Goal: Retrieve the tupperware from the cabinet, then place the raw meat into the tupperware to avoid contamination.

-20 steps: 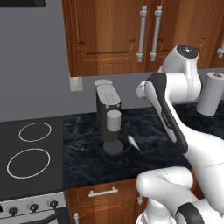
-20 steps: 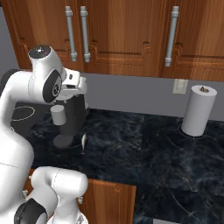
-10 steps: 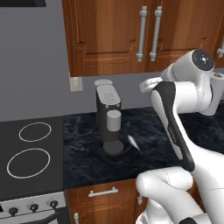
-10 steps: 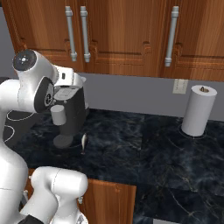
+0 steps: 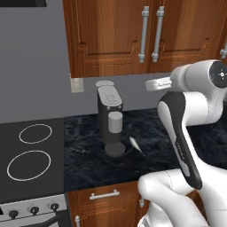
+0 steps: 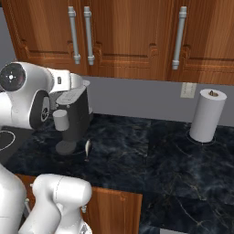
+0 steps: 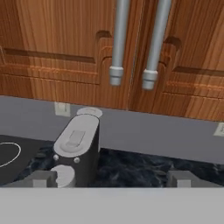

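The cabinet (image 5: 111,40) (image 6: 128,36) (image 7: 57,57) hangs over the counter with its panelled doors closed, so the tupperware is hidden. Two silver bar handles (image 7: 133,43) fill the top middle of the hand view. The raw meat (image 5: 136,145) (image 6: 87,147), a small pale sliver, lies on the dark counter just right of the coffee machine's base. My gripper (image 5: 152,84) (image 6: 72,85) (image 7: 111,178) hovers above the coffee machine, below the cabinet doors and facing them. It is open, with nothing between its fingertips (image 7: 41,177).
A dark coffee machine (image 5: 111,119) (image 6: 73,119) (image 7: 78,144) stands on the black marble counter (image 5: 88,155) (image 6: 151,155) under my hand. A stove top (image 5: 29,155) lies to the left. A white paper-towel roll (image 6: 208,115) stands at the right, by a wall outlet (image 6: 188,89).
The arm's upper links have swung outward, to the right in the left base view and to the left in the right base view. The hand stays near the coffee machine, still open.
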Controlling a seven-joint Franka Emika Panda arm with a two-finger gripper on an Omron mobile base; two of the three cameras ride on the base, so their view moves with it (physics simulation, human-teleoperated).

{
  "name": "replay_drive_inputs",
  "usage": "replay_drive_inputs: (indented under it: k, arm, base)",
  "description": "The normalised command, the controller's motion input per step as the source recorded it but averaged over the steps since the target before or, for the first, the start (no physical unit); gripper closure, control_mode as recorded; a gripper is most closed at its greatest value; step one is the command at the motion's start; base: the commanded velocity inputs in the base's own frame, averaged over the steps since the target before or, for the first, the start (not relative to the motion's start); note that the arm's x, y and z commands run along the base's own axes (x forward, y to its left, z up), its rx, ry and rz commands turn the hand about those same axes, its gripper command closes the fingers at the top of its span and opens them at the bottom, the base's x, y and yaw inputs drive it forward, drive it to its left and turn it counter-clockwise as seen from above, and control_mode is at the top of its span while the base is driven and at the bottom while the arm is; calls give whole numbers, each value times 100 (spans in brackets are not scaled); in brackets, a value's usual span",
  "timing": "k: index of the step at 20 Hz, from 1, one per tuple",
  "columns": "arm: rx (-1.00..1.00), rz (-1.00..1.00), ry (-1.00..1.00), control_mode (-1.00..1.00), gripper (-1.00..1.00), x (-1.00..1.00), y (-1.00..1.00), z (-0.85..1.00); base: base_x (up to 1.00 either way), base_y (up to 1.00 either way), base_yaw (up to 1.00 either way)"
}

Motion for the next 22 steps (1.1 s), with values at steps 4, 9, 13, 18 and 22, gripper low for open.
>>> replay_drive_inputs:
  k: [4,9,13,18,22]
  arm:
    - [0,0,-22,-100,-100,-19,0,26]
    - [0,1,-23,-100,-100,-19,0,23]
    - [0,2,-21,-100,-100,-18,0,18]
    - [0,1,-7,-100,-100,-6,0,3]
    - [0,0,0,-100,-100,0,-3,2]
  base:
    - [0,0,0]
    - [0,0,0]
    - [0,0,0]
    - [0,0,0]
    - [0,0,0]
